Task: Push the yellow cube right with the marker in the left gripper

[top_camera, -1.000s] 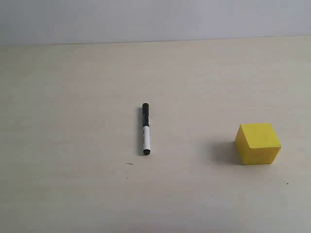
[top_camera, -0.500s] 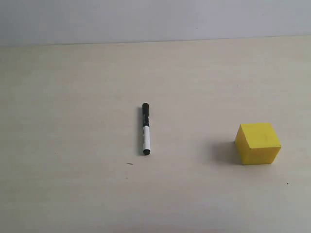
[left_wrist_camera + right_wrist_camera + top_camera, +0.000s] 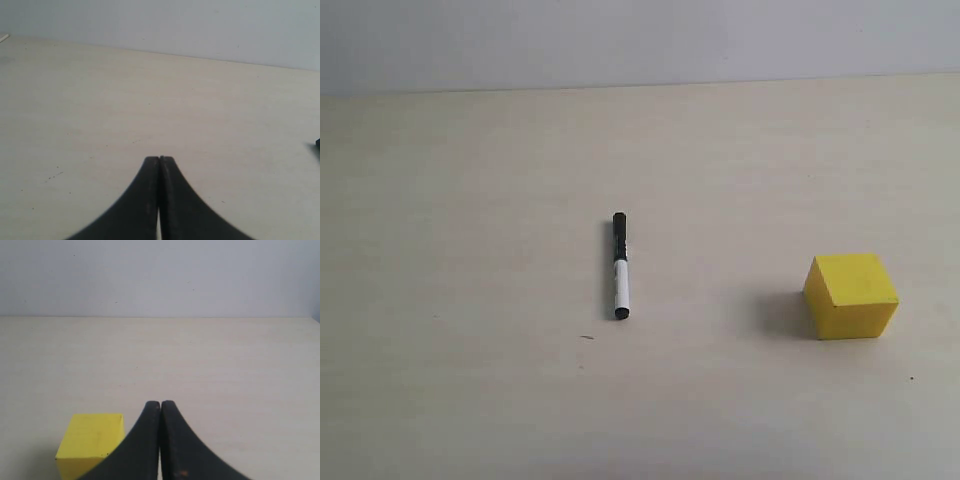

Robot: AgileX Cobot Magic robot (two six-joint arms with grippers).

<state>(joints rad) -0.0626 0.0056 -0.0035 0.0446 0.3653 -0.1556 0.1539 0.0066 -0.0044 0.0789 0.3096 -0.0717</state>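
- The counter (image 3: 470, 200) is pale and flat.
- The yellow cube (image 3: 851, 296) sits toward the right edge, nearer the front edge than the far one.
- The left pincer (image 3: 159, 159) is closed tight, fingers touching, holding nothing; the right pincer (image 3: 160, 403) likewise.
- The marker (image 3: 620, 266) lies flat near the counter's middle, cap toward the far edge, well apart from the cube.
- Risk: the slim round barrel may roll from closing fingers, or twist in a loose grip and turn the cube instead of shifting it.
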